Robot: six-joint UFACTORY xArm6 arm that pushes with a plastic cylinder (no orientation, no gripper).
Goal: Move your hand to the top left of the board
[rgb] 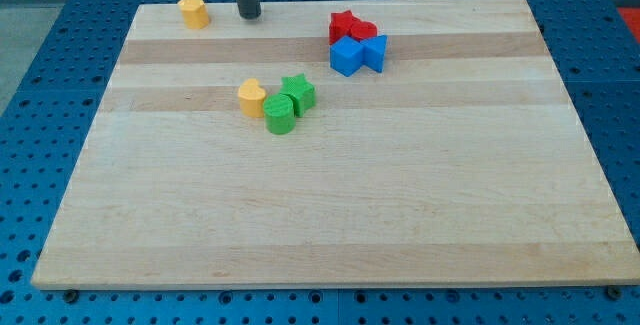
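Resting near the view's top edge of the board [330,215], my tip [248,16] touches the wood and nothing else; it is a plain rod, so it has no jaws to open or close, it holds nothing and no block is against it. It sits left of centre along the top edge, short of the top left corner.

Just to the view's left of my tip, close but apart, stands a yellow block [194,12], roughly hexagonal, between my tip and the top left corner.

To the view's right of my tip, well apart, is a tight cluster: a red star block [343,26] with a second red block [364,32] touching it, shape hard to tell. Right below them a blue cube-like block [347,55] and a second blue block [374,51] sit pressed together, touching the reds.

Lower, near the board's middle-left, another cluster: a yellow block with a rounded top [252,96], a green star block [298,93] and a green cylinder [280,114], all touching or nearly so.

The board lies on a blue perforated table [60,65]. The rod's upper part runs out of the view's top.
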